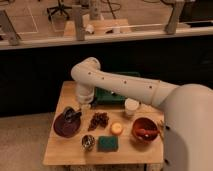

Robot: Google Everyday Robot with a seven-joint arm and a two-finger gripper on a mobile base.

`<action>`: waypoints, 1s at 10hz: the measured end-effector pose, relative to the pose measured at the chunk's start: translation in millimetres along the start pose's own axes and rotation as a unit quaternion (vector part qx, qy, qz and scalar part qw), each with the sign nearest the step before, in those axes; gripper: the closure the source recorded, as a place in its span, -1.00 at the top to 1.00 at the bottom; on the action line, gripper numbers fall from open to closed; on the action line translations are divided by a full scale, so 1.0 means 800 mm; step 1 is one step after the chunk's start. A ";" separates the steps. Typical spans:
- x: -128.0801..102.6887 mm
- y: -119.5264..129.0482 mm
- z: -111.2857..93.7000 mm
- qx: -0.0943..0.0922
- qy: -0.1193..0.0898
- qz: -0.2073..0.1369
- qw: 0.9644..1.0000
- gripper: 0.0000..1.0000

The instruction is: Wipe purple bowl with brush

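The purple bowl point(62, 127) is wide, dark and glossy, and sits on the left of the wooden table point(65, 152). My gripper point(73, 114) hangs down from the white arm point(115, 85) and is above the bowl's far right rim, over its inside. A small dark grey shape there may be the brush point(71, 116). I cannot tell it apart from the gripper's own tip.
A dark brown clump point(99, 120) lies right of the bowl. A metal cup point(88, 142) and green sponge point(107, 144) are at the front. Also here: a yellow round thing point(116, 128), a white cup point(131, 106), a red-orange bowl point(145, 129) with a utensil, and a green tray point(117, 94) behind.
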 end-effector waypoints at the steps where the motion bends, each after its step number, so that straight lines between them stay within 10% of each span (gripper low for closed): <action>1: -0.003 0.000 0.001 -0.001 -0.002 -0.002 1.000 -0.92; 10: -0.052 0.047 0.030 -0.034 -0.013 -0.050 0.998 -0.92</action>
